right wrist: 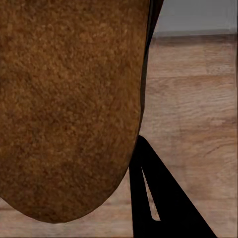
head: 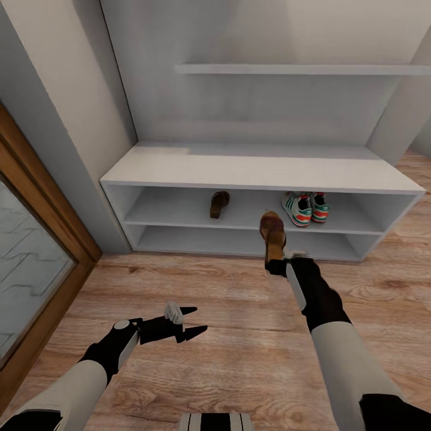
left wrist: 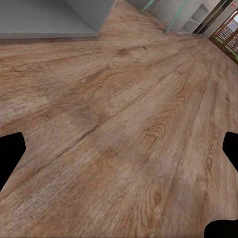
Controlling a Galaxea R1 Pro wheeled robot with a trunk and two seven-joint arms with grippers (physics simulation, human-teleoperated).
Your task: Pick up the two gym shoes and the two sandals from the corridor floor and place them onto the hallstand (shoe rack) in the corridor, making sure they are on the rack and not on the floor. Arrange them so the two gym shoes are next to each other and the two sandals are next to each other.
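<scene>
I'm facing the hallstand (head: 257, 170), its long pale bench base across the far side with the back panel and a ledge above. The corridor floor (head: 239, 335) of wood planks runs from it toward me. My right arm reaches forward, and its right gripper (head: 276, 263) is clamped on a brown sandal (head: 272, 234), held up in front of the bench's open front, right of centre; in the right wrist view the sandal's sole (right wrist: 69, 109) sits close against one dark finger (right wrist: 158, 198). My left gripper (head: 190, 320) hangs low over the near floor, fingers spread wide and holding nothing. On the bench's middle shelf, the two gym shoes (head: 305, 208) sit side by side at the right; the other sandal (head: 219, 204) stands left of them, apart.
</scene>
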